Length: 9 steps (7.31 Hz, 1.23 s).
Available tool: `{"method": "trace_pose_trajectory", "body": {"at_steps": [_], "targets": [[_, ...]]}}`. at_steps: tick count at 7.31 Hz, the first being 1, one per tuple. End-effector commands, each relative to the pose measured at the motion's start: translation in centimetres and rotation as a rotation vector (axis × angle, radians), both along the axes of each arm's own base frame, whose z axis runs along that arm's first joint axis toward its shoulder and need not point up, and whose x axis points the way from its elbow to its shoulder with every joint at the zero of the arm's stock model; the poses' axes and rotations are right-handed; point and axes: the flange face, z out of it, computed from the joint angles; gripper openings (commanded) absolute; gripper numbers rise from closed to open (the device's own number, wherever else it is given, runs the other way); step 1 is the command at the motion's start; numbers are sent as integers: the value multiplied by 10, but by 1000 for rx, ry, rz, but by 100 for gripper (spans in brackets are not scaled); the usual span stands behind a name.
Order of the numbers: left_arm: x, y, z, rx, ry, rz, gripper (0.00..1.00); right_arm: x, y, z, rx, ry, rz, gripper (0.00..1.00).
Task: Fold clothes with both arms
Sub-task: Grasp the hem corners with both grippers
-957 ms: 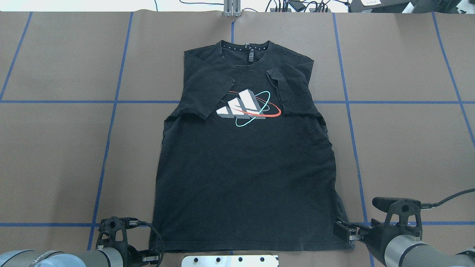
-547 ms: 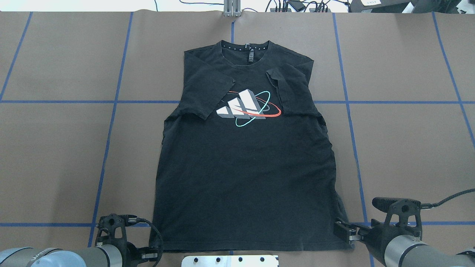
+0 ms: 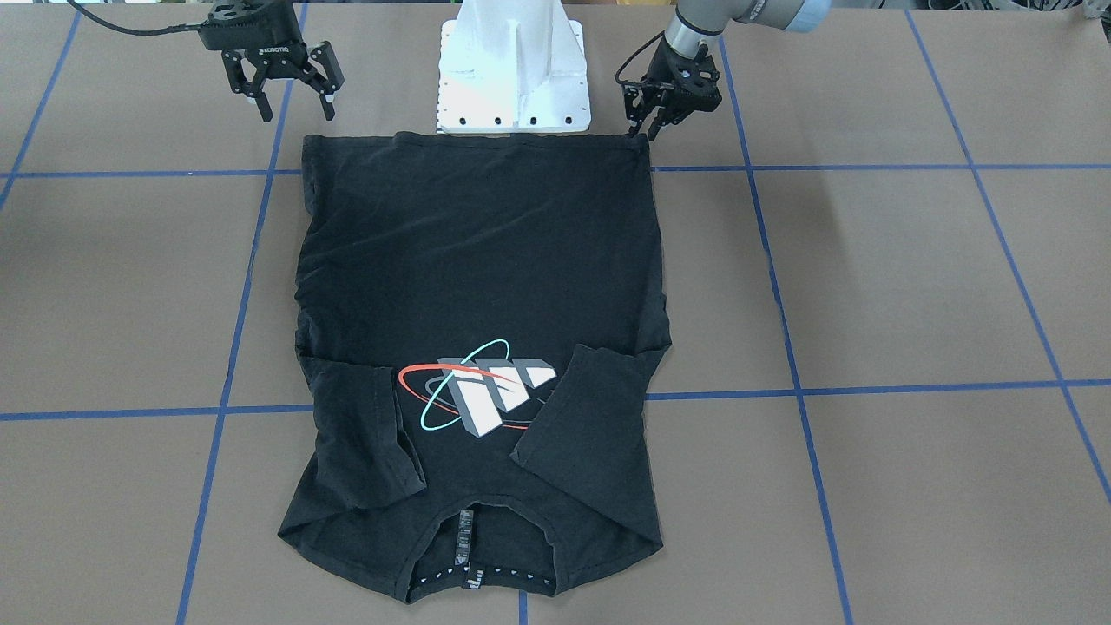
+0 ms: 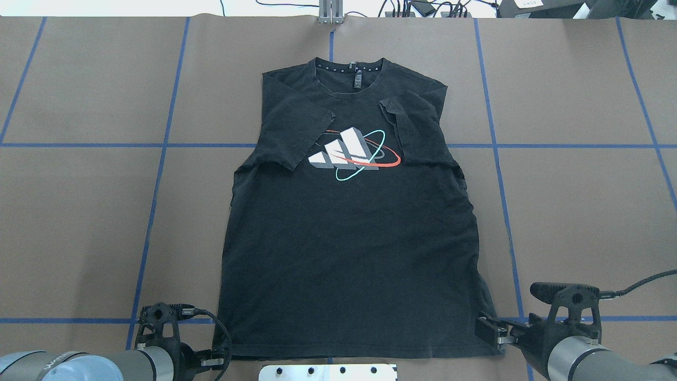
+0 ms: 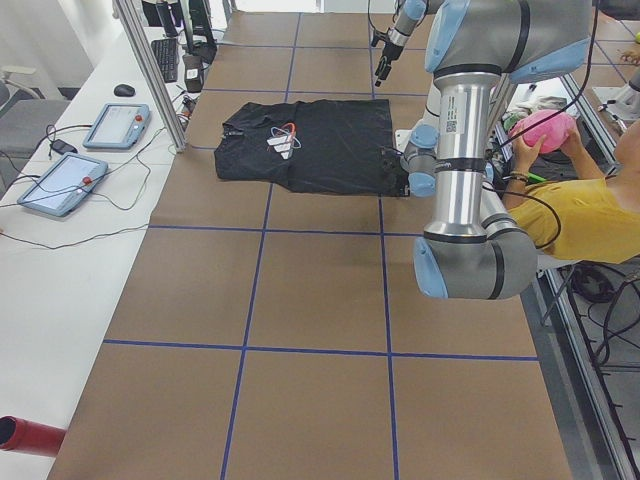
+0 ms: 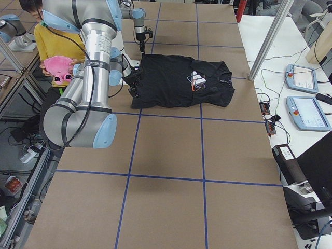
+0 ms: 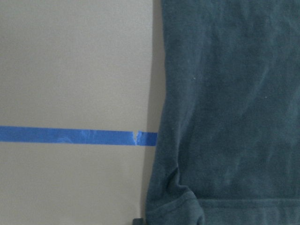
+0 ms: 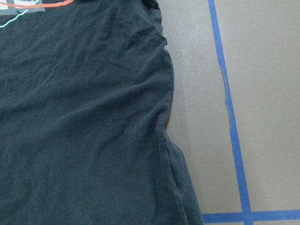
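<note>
The black T-shirt (image 4: 349,254) lies flat on the brown table with its graphic (image 4: 351,153) facing up. Both sleeves are folded in over the chest, and the collar is at the far side. My left gripper (image 4: 214,364) sits low at the hem's near left corner, with its jaws open; in the front-facing view this left gripper (image 3: 647,126) is just beside that corner of the T-shirt (image 3: 477,252). My right gripper (image 3: 293,106) hovers open just off the hem's other corner, empty. The left wrist view looks down on the hem corner (image 7: 173,206).
The white base mount (image 3: 512,69) stands right behind the hem. Blue tape lines (image 4: 153,211) grid the brown table. A person in yellow holds a pink plush toy (image 6: 57,67) beside the robot. Tablets (image 6: 303,78) and cables lie on the white bench past the collar side.
The left arm has drawn slightly back and left at the hem corner. The right arm and the shirt have stayed put.
</note>
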Motion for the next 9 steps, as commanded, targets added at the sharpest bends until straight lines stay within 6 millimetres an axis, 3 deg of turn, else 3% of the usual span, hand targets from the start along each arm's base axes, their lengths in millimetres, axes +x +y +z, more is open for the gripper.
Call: {"method": "trace_pose_trajectory", "body": {"at_steps": [1,2,3,7,9], "targets": [[0,-1,0,1,-1,-4,14,0,0,0,0,0,1,100],[1,-1,2,0,-3,-6,3,0,0,0,0,0,-1,100],[1,-1,2,-5,-3,-9,0,0,0,0,0,3,-1,100],[1,0,-1,-7,4,-10,0,-7,8,4,-6,-7,34,99],[2,0,0,-6,2,-12,0,-18,15,19,-13,7,36,99]]}}
